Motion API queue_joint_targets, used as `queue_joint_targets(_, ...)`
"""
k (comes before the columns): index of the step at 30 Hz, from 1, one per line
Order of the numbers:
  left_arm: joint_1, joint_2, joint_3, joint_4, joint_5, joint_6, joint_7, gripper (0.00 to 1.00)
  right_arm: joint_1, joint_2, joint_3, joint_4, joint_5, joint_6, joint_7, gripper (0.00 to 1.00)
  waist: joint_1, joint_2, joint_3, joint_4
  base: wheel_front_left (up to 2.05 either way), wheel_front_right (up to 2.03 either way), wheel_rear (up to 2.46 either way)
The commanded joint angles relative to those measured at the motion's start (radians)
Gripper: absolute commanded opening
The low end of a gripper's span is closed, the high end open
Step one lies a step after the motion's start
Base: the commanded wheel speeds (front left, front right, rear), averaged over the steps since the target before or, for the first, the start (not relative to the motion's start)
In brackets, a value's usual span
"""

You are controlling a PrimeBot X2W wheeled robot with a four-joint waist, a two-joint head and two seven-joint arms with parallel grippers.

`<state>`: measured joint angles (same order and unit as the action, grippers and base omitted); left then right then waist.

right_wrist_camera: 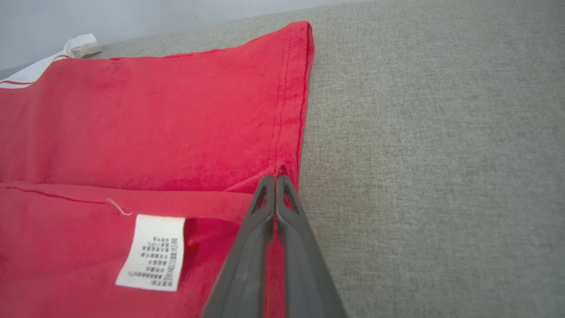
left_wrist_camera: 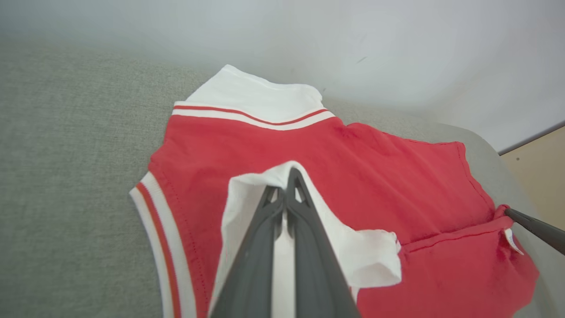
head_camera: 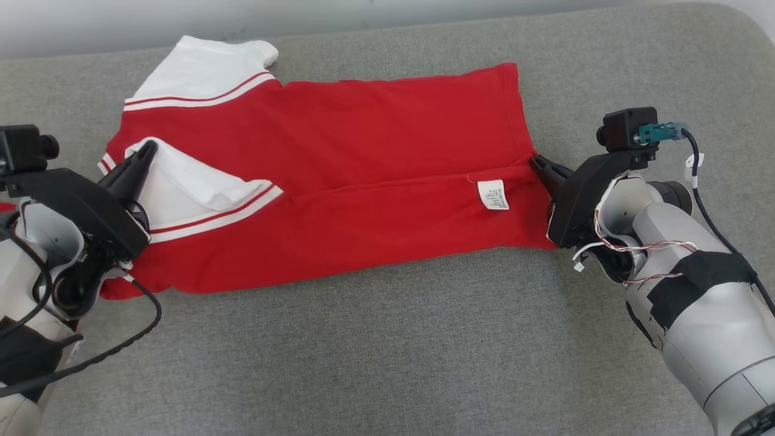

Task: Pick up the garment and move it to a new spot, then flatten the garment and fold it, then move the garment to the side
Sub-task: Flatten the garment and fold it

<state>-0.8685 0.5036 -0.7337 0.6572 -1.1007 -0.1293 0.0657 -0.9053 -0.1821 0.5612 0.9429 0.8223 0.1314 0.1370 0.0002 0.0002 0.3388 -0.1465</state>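
Note:
The garment [head_camera: 363, 139] is a red shirt with white, red-striped sleeves, lying on the grey cushion with its near half folded over the far half. A white care label [head_camera: 493, 194] faces up near the hem. My left gripper [head_camera: 147, 149] is shut on the folded-over white sleeve [left_wrist_camera: 247, 194] at the shirt's left end. At the right end my right gripper [head_camera: 536, 161] is shut on the folded red hem corner [right_wrist_camera: 280, 170]. The right gripper's fingertips [left_wrist_camera: 514, 215] show at the far right of the left wrist view.
The grey fabric cushion [head_camera: 387, 351] reaches well in front of the shirt and to its right [right_wrist_camera: 441, 132]. A pale wall [left_wrist_camera: 353, 39] runs behind the cushion's far edge. A strip of tan floor [left_wrist_camera: 540, 154] shows past the cushion's rounded end.

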Motion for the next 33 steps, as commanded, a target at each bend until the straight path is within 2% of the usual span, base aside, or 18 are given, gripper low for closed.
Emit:
queue_joint_targets(1,-0.011,0.005,-0.008,0.007,-0.012,-0.001,-0.007,0.00,-0.012,-0.002,0.005,0.008,0.013,-0.002,-0.007,0.00,-0.0002,-0.0002,0.010,-0.006,0.00,0.00,0.00)
queue_joint_targets(7,-0.028,0.008,-0.063,0.029,-0.044,-0.001,-0.037,0.00,-0.031,-0.004,0.053,0.036,0.051,-0.002,-0.030,0.00,-0.0002,-0.0002,0.008,-0.003,0.00,0.00,0.00)
queue_joint_targets(8,-0.027,0.007,-0.070,0.030,-0.052,-0.001,-0.045,0.05,-0.031,-0.006,0.063,0.035,0.055,-0.002,-0.036,0.43,-0.0002,-0.0002,0.005,-0.001,0.00,0.00,0.00)
queue_joint_targets(9,-0.028,0.008,-0.075,0.032,-0.052,-0.001,-0.063,0.72,-0.030,-0.009,0.074,0.032,0.061,-0.002,-0.043,0.82,-0.0002,-0.0002,0.000,0.002,0.00,0.00,0.00)
queue_joint_targets(10,-0.029,0.009,-0.081,0.036,-0.052,-0.001,-0.077,1.00,-0.029,-0.012,0.080,0.031,0.071,-0.002,-0.047,1.00,-0.0002,-0.0002,-0.004,0.004,0.00,0.00,0.00)
queue_joint_targets(15,0.002,0.019,-0.122,0.034,-0.045,-0.001,-0.148,1.00,-0.002,-0.043,0.116,0.013,0.100,-0.002,-0.093,1.00,-0.0002,-0.0002,-0.042,0.015,0.00,0.00,0.00)
queue_joint_targets(19,0.039,0.023,-0.113,0.037,-0.040,-0.001,-0.257,1.00,0.035,-0.083,0.134,-0.014,0.117,-0.002,-0.161,1.00,-0.0002,-0.0002,-0.080,0.026,0.00,0.00,0.00)
queue_joint_targets(21,0.074,0.007,-0.101,0.034,-0.034,0.004,-0.295,1.00,0.064,-0.103,0.140,-0.031,0.132,-0.002,-0.189,1.00,-0.0002,-0.0002,-0.101,0.033,0.00,0.00,0.00)
queue_joint_targets(26,0.167,-0.010,-0.048,-0.029,0.022,0.063,-0.331,1.00,0.140,-0.149,0.149,-0.077,0.163,-0.002,-0.241,1.00,-0.0002,-0.0002,-0.143,0.045,0.00,0.00,0.00)
queue_joint_targets(29,0.276,-0.032,0.073,-0.150,0.096,0.116,-0.331,1.00,0.191,-0.173,0.149,-0.110,0.179,-0.002,-0.271,1.00,-0.0002,-0.0002,-0.160,0.053,0.00,0.00,0.00)
queue_joint_targets(33,0.382,-0.052,0.130,-0.241,0.186,0.153,-0.331,1.00,0.232,-0.182,0.156,-0.134,0.173,-0.002,-0.287,1.00,-0.0002,-0.0002,-0.166,0.062,0.00,0.00,0.00)
